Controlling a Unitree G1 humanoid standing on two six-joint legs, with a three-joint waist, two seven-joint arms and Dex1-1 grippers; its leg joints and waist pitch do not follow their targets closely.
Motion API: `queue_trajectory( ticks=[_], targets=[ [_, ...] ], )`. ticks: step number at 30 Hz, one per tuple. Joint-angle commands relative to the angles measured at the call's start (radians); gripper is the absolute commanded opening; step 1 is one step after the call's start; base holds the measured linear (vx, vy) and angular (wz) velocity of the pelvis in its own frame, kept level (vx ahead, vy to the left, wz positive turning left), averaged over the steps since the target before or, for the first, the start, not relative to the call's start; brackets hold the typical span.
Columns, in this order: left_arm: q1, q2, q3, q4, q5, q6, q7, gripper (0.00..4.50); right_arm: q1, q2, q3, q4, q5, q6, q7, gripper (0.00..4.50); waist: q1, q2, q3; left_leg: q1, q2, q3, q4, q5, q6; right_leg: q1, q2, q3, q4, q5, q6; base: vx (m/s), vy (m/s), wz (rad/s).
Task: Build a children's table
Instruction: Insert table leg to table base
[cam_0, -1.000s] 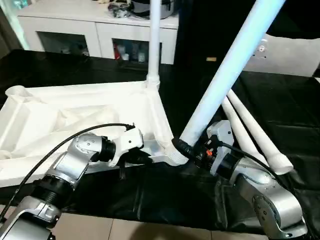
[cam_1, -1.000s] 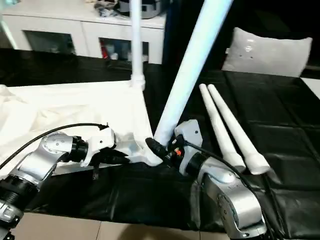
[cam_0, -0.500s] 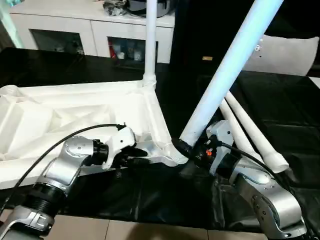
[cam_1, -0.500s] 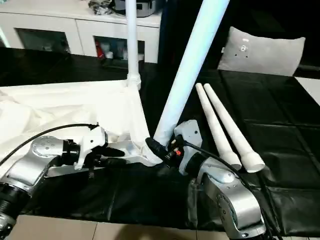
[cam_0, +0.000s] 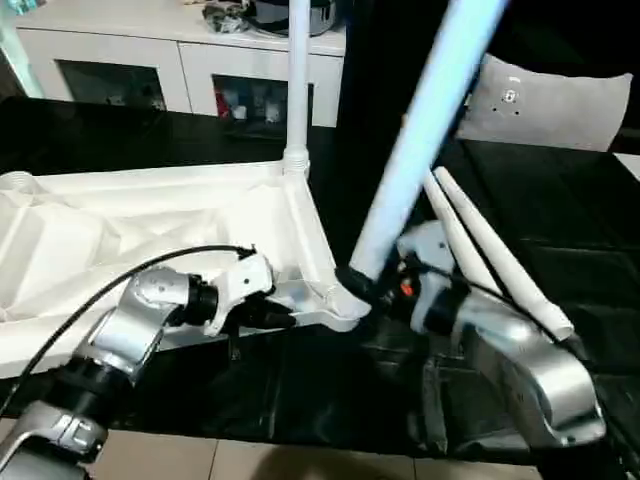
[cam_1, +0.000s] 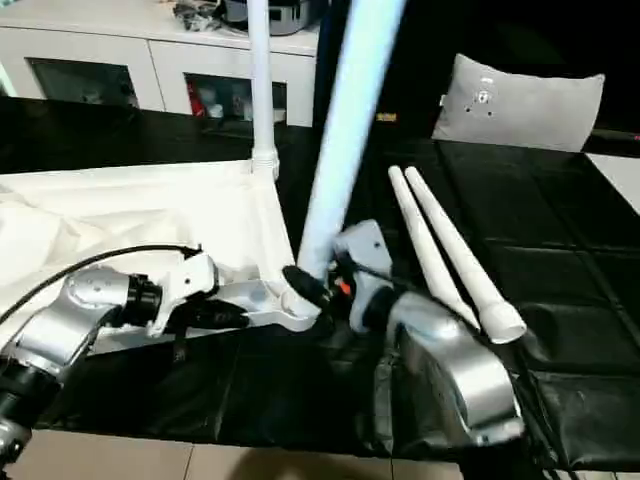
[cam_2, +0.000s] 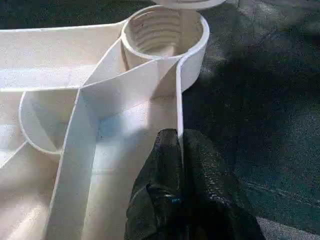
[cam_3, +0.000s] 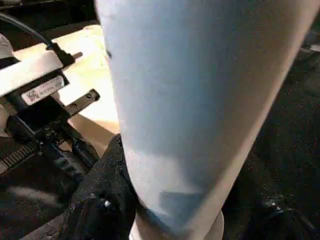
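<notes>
Right gripper (cam_0: 352, 283) clamps the leg (cam_0: 420, 150), leaning up-right from the corner socket (cam_0: 340, 305).

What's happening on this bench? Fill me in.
A two-armed robot is assembling a white children's table. The tabletop lies upside down on black cloth, with one leg already upright in its far corner. The left gripper is shut on the tabletop's near rim wall. The right gripper holds a second leg, tilted, at the near corner socket. Two more legs lie on the cloth to the right.
</notes>
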Motion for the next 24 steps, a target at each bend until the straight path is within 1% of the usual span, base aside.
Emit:
queue_trajectory(
  ticks=[1, 4, 5, 6, 7, 8, 9, 11, 13, 16, 17, 19, 20, 24],
  targets=[
    [0.008, 0.019, -0.042, 0.027, 0.059, 0.005, -0.003, 0.00, -0.016, -0.011, 0.010, 0.020, -0.008, 0.019, 0.016, 1.91, 0.000, 0.007, -0.054, -0.029, -0.007, 0.033, -0.078, -0.091, 0.000, 0.067, -0.033, 0.041, -0.063, -0.197, -0.163, 0.000, 0.000, 0.00],
    [0.000, 0.023, -0.051, 0.035, 0.072, -0.010, -0.009, 0.00, -0.054, -0.021, 0.019, 0.057, 0.006, 0.065, 0.041, 1.91, 0.000, 0.006, -0.054, -0.028, -0.008, 0.034, -0.078, -0.097, 0.001, 0.068, -0.032, 0.041, -0.063, -0.202, -0.171, 0.000, 0.000, 0.00],
    [-0.001, 0.021, -0.046, 0.035, 0.065, -0.020, -0.013, 0.00, -0.074, -0.033, 0.029, 0.076, 0.017, 0.092, 0.068, 1.91, 0.001, 0.006, -0.053, -0.028, -0.007, 0.034, -0.078, -0.107, 0.000, 0.068, -0.033, 0.041, -0.064, -0.224, -0.168, 0.000, 0.000, 0.00],
    [-0.001, 0.021, -0.044, 0.034, 0.061, -0.024, -0.015, 0.00, -0.079, -0.037, 0.033, 0.081, 0.020, 0.101, 0.077, 1.91, 0.001, 0.005, -0.052, -0.028, -0.008, 0.034, -0.078, -0.116, 0.000, 0.068, -0.033, 0.041, -0.066, -0.243, -0.164, 0.000, 0.000, 0.00],
    [-0.002, 0.020, -0.043, 0.028, 0.056, -0.027, -0.019, 0.00, -0.084, -0.048, 0.042, 0.087, 0.018, 0.109, 0.091, 1.91, 0.001, -0.002, -0.052, -0.029, -0.007, 0.035, -0.078, -0.114, 0.002, 0.069, -0.033, 0.041, -0.068, -0.253, -0.158, 0.000, 0.000, 0.00],
    [-0.001, 0.022, -0.044, 0.019, 0.052, -0.031, -0.026, 0.00, -0.088, -0.059, 0.050, 0.092, 0.015, 0.117, 0.105, 1.91, 0.004, 0.003, -0.052, -0.028, -0.006, 0.035, -0.078, -0.114, 0.001, 0.067, -0.035, 0.042, -0.069, -0.266, -0.152, 0.000, 0.000, 0.00],
    [-0.001, 0.022, -0.045, 0.014, 0.050, -0.033, -0.031, 0.00, -0.091, -0.064, 0.054, 0.095, 0.014, 0.120, 0.112, 1.91, 0.004, 0.002, -0.053, -0.029, -0.004, 0.035, -0.078, -0.107, 0.000, 0.066, -0.035, 0.041, -0.068, -0.260, -0.151, 0.000, 0.000, 0.00],
    [0.002, 0.029, -0.051, -0.001, 0.048, -0.044, -0.047, 0.00, -0.099, -0.072, 0.064, 0.108, 0.008, 0.121, 0.123, 1.91, 0.004, 0.002, -0.053, -0.027, -0.004, 0.035, -0.078, -0.101, -0.004, 0.065, -0.034, 0.041, -0.066, -0.241, -0.155, 0.000, 0.000, 0.00],
    [0.002, 0.033, -0.057, -0.012, 0.047, -0.056, -0.059, 0.00, -0.109, -0.067, 0.065, 0.126, 0.005, 0.115, 0.125, 1.91, 0.004, -0.001, -0.055, -0.028, -0.003, 0.035, -0.077, -0.090, -0.007, 0.067, -0.034, 0.041, -0.062, -0.217, -0.163, 0.000, 0.000, 0.00],
    [-0.001, 0.033, -0.062, -0.017, 0.050, -0.069, -0.066, 0.00, -0.117, -0.062, 0.064, 0.141, 0.006, 0.117, 0.131, 1.91, 0.004, -0.001, -0.055, -0.027, -0.003, 0.036, -0.077, -0.084, -0.008, 0.066, -0.033, 0.041, -0.060, -0.193, -0.172, 0.000, 0.000, 0.00],
    [-0.003, 0.034, -0.065, -0.017, 0.052, -0.074, -0.069, 0.00, -0.120, -0.058, 0.062, 0.148, 0.009, 0.121, 0.134, 1.91, 0.004, -0.002, -0.055, -0.026, -0.004, 0.036, -0.077, -0.086, -0.008, 0.066, -0.033, 0.040, -0.060, -0.192, -0.176, 0.000, 0.000, 0.00],
    [-0.005, 0.033, -0.067, -0.018, 0.053, -0.079, -0.073, 0.00, -0.122, -0.058, 0.065, 0.156, 0.008, 0.118, 0.139, 1.91, 0.004, 0.000, -0.054, -0.026, -0.003, 0.036, -0.078, -0.096, -0.011, 0.065, -0.033, 0.040, -0.061, -0.207, -0.175, 0.000, 0.000, 0.00],
    [-0.007, 0.034, -0.069, -0.019, 0.053, -0.084, -0.078, 0.00, -0.122, -0.058, 0.069, 0.169, 0.002, 0.109, 0.144, 1.91, 0.004, -0.001, -0.054, -0.025, -0.003, 0.037, -0.078, -0.103, -0.011, 0.064, -0.033, 0.040, -0.062, -0.213, -0.175, 0.000, 0.000, 0.00],
    [-0.010, 0.038, -0.074, -0.023, 0.052, -0.092, -0.093, 0.00, -0.119, -0.055, 0.069, 0.192, -0.004, 0.096, 0.144, 1.91, 0.006, 0.000, -0.055, -0.025, -0.002, 0.036, -0.079, -0.102, -0.013, 0.065, -0.034, 0.041, -0.061, -0.203, -0.177, 0.000, 0.000, 0.00]
  ],
)
